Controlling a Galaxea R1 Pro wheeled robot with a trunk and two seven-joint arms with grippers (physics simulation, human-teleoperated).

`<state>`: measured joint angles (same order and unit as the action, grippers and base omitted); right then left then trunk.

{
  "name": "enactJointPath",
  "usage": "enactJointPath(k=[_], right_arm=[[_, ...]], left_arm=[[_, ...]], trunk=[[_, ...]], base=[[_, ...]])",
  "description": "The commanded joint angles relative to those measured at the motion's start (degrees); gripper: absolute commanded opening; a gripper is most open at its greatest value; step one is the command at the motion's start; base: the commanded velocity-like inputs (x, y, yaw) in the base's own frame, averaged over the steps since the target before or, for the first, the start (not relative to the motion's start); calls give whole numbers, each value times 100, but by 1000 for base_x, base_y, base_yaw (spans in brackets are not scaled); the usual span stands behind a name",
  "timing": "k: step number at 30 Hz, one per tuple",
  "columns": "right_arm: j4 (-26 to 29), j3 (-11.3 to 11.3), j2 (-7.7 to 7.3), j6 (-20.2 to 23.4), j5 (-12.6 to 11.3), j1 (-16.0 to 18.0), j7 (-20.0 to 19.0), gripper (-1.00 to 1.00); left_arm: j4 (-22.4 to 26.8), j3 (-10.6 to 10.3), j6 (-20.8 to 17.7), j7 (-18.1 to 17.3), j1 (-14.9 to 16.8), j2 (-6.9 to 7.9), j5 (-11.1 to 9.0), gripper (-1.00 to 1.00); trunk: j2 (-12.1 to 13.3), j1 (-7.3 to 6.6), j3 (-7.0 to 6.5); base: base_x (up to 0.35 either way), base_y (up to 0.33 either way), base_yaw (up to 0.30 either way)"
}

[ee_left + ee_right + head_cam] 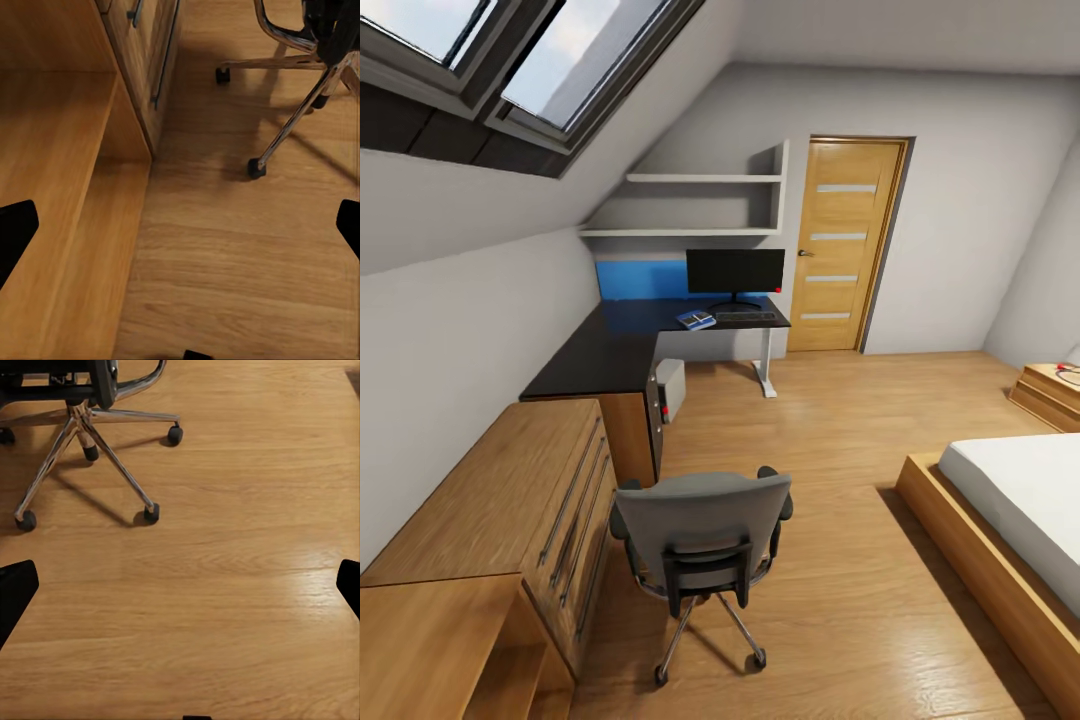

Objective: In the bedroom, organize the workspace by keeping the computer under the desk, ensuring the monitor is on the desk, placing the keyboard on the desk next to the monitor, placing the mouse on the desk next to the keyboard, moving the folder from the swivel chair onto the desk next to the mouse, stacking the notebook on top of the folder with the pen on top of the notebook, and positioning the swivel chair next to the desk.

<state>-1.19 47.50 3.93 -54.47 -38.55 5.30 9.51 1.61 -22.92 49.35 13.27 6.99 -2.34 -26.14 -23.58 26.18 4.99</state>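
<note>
Bedroom w/ sloped ceiling and wood floor is spreading out ahead. At 9 o'clock, light-wood drawer chest (510,500) is sitting close by. Swivel chair (700,545) is standing at 12 o'clock, back toward robot, well apart from desk (620,350) at 12; computer (671,388) underneath it, monitor (735,272) and keyboard (745,316) on top. Left gripper (180,225) and right gripper (180,585) are both hanging spread wide, empty, over floor. Risk: base probably clipping chair castors or chest while approaching, rolling chair off.
</note>
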Motion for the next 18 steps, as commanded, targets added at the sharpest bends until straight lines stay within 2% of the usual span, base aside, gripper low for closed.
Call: enactJointPath(k=[1,18], right_arm=[[-13,48,4,-11,14,6,60,100],[-5,49,7,-3,15,6,67,100]], left_arm=[[-3,-51,7,35,5,-5,-23,100],[-2,-63,-34,34,5,-29,-23,100]], trunk=[[-54,26,31],[-736,399,336]], base=[[0,0,0],[0,0,0]])
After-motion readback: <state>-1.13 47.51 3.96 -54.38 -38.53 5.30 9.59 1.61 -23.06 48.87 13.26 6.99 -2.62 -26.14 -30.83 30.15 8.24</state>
